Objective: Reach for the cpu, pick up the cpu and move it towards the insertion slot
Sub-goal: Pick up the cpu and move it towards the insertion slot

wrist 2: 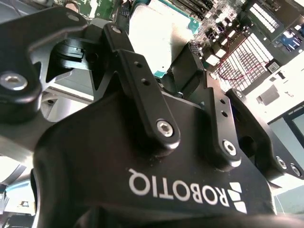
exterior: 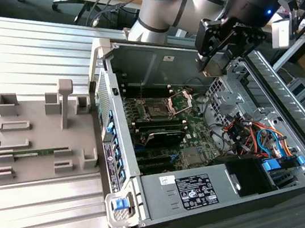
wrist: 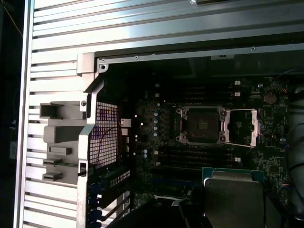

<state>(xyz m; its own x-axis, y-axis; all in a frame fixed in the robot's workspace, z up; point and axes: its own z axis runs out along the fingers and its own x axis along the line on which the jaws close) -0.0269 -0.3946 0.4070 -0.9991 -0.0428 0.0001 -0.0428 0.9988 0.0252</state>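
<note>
The gripper, jaws clamped on opposite edges of the cpu, hangs well above the insertion slot, open air between them, the slot's hinged bracket swung open inside the computer case.

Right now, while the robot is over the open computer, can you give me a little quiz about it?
1. True or false: the pincer is shut on the cpu.
2. The hinged bracket of the insertion slot is: A) flipped open, B) closed over the slot, C) missing.
3. Fill in: the long green memory stick lies on the grey ____ outside the computer case.

Key: 1 true; 2 A; 3 tray.
</note>
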